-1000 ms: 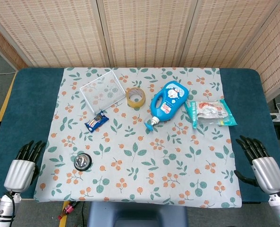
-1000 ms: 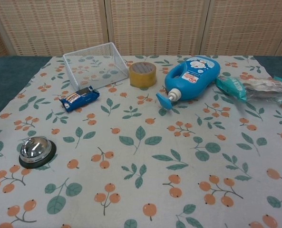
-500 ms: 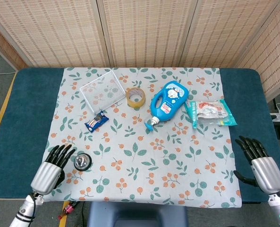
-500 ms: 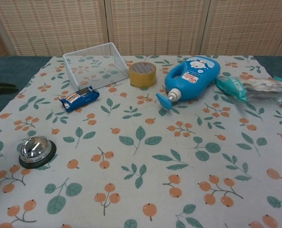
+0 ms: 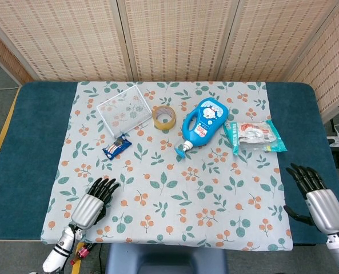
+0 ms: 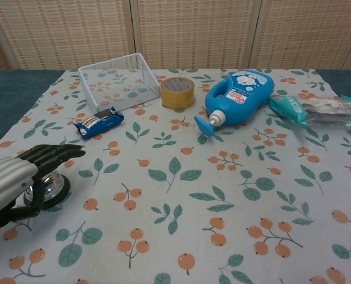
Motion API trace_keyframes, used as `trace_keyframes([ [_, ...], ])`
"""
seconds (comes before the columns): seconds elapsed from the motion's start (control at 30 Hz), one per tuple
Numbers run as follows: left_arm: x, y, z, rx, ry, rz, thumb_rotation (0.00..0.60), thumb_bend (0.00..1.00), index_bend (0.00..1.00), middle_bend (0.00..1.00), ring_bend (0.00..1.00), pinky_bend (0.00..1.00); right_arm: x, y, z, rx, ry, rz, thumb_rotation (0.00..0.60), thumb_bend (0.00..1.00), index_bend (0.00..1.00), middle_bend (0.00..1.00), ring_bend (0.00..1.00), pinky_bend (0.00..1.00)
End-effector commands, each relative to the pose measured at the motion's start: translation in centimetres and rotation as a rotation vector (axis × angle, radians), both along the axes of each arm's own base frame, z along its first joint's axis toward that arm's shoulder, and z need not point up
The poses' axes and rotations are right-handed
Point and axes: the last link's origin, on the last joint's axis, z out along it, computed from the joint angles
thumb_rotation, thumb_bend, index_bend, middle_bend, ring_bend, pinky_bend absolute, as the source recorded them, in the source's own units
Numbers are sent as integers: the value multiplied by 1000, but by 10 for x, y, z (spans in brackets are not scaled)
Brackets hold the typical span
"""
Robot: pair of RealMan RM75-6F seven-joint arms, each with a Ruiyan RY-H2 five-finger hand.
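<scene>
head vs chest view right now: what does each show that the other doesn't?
Head view only: the right hand, fingers spread, on the blue table beside the tablecloth.

Chest view only: the call bell, under the left hand; from the head view that hand hides it.

Both: left hand, wire basket, tape roll, blue bottle lying on its side, snack bar, plastic packet.

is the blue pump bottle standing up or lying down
Lying down. The blue pump bottle rests on its side on the tablecloth, nozzle pointing toward the table's near edge.
</scene>
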Motion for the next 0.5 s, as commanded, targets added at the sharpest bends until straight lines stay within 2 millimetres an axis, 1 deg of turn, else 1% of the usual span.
trace_keyframes([
  [0.03,-8,-2,-14,-43,-4,41,600,1000,0,0,0,53,0,0,-1,2,2,0,600,146,41,0,0,0],
  [0.23,-21,-4,-27,-84,13,85,600,1000,0,0,0,53,0,0,-2,12,5,0,600,146,41,0,0,0],
  [0.33,-24,-3,-28,-80,21,92,600,1000,0,0,0,53,0,0,-2,12,4,-1,600,146,41,0,0,0],
  [0.43,-21,0,-16,-33,8,61,600,1000,0,0,0,53,0,-1,-1,7,0,-2,600,146,41,0,0,0],
  [0.47,-19,1,-9,-12,-1,42,600,1000,0,0,0,53,0,-1,-2,7,0,-2,600,146,41,0,0,0],
  [0.5,-15,1,2,15,-10,15,600,1000,0,0,0,53,0,-2,-2,7,-1,-4,600,147,41,0,0,0],
])
